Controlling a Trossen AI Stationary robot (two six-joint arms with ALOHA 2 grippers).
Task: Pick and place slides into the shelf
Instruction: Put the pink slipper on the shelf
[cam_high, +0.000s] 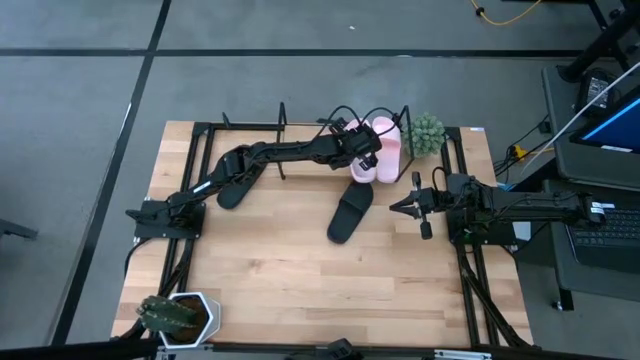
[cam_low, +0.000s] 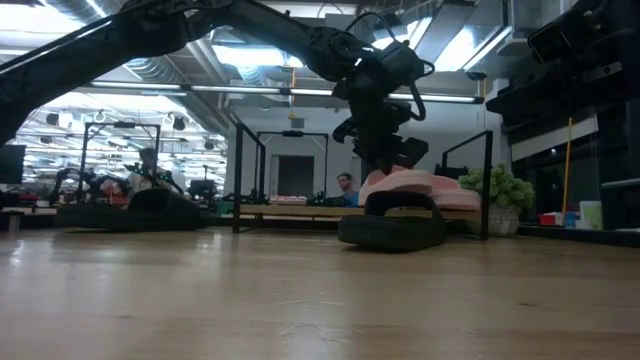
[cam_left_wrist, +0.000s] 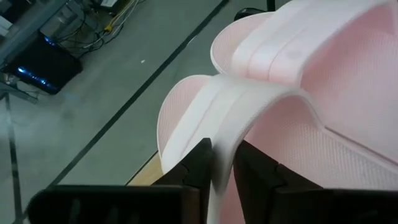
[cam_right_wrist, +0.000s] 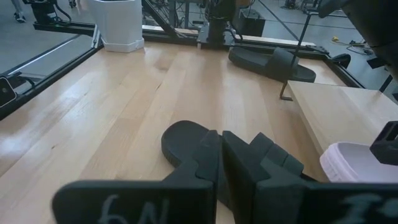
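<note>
My left gripper (cam_high: 362, 150) reaches over the shelf (cam_high: 300, 132) at the table's far edge and is shut on a pale pink slide (cam_high: 363, 167). The second pink slide (cam_high: 388, 140) lies beside it on the shelf board, toward the right end frame. One black slide (cam_high: 350, 212) lies sole-down on the table in front of the shelf. The other black slide (cam_high: 235, 185) lies on the table partly under the left arm. My right gripper (cam_high: 405, 207) waits shut, to the right of the nearer black slide (cam_right_wrist: 186, 140), touching nothing. My left gripper pinches the pink slide's wide strap (cam_left_wrist: 219, 149) between its two fingers (cam_left_wrist: 196, 165), one inside under the strap and one outside. The fingers come in at a slant, pointing forward and down. In the low view the slide (cam_low: 405, 185) sits at shelf-board height; whether it rests there I cannot tell.
A small green plant (cam_high: 427, 133) stands at the shelf's right end. A potted plant in a white pot (cam_high: 180, 315) stands at the table's near left corner. The shelf's thin black end frames (cam_high: 283, 125) rise on either side. Bare wood lies across the table's near half (cam_high: 300, 290).
</note>
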